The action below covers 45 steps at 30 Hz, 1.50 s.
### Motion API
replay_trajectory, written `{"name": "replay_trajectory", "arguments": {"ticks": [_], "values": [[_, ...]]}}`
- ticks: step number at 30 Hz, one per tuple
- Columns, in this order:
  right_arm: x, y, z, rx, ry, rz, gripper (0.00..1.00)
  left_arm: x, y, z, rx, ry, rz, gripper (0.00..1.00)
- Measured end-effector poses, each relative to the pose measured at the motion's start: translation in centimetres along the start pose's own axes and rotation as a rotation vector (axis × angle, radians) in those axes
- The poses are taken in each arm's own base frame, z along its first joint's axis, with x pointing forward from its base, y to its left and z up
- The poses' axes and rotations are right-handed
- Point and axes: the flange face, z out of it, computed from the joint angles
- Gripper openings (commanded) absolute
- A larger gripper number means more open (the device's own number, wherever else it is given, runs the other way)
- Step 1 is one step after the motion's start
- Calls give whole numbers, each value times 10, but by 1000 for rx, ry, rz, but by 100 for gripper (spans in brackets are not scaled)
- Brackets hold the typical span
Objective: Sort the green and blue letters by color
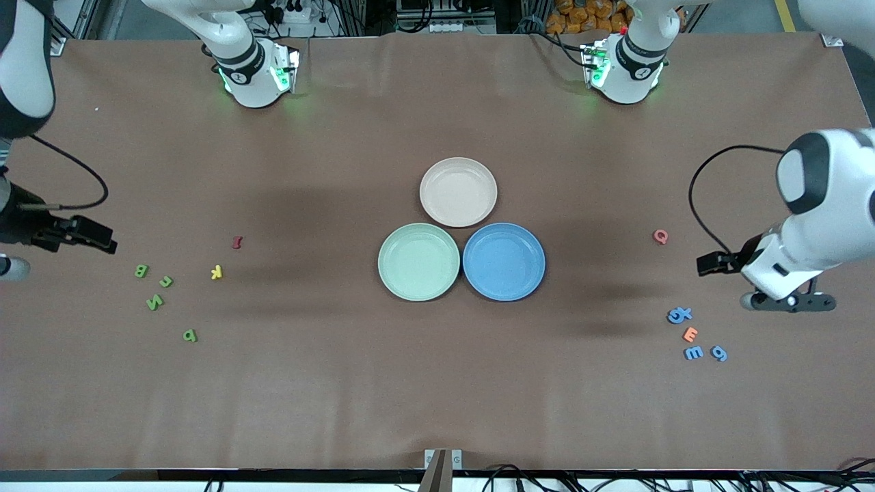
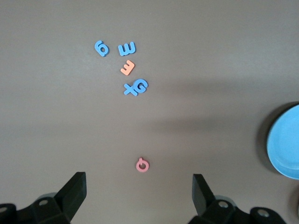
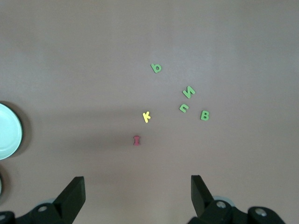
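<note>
Blue and green letters [image 1: 693,352] are lying flat, light and thin: blue under left end effector [image 2: 138,189], green [image 1: 155,301] under right end effector [image 3: 136,189]; both gaping; pinching edges advisable

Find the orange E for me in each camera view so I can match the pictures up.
Front view: orange E lies toward the left arm's end of the table, between the overlapping blue X and curved piece and the blue M.
Left wrist view: orange E sits among the same blue letters.
Right wrist view: not in it.
Shared landmark: blue plate.
</note>
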Motion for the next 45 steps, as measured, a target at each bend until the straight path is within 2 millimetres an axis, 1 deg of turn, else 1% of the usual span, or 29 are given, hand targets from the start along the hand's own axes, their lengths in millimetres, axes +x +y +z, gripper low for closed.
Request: {"name": "replay_trajectory", "arguments": {"ticks": [1,5,8,11,17,22,27,32,38,45], "values": [[2,1,3,-1,3,2,100,2,0,5,0,0,1,100],[17,9,29,-5,16,14,100,12,2,39,-2,8,11,100],[28,14,52,-9,21,22,100,20,2,64,14,17,28,100],[37,18,75,-12,25,27,100,25,3,84,31,27,48,100],[53,24,123,-19,31,35,100,34,6,115,30,62,62,100],[63,28,160,-23,34,38,100,37,8,138,32,75,75,100],[71,32,193,-28,54,42,100,39,8,155,42,75,91,100],[78,31,224,-32,77,39,100,39,9,168,41,69,97,100],[81,24,257,-33,83,28,100,39,10,176,40,60,99,100],[82,17,297,-35,92,18,100,39,11,179,39,56,102,100]]}}
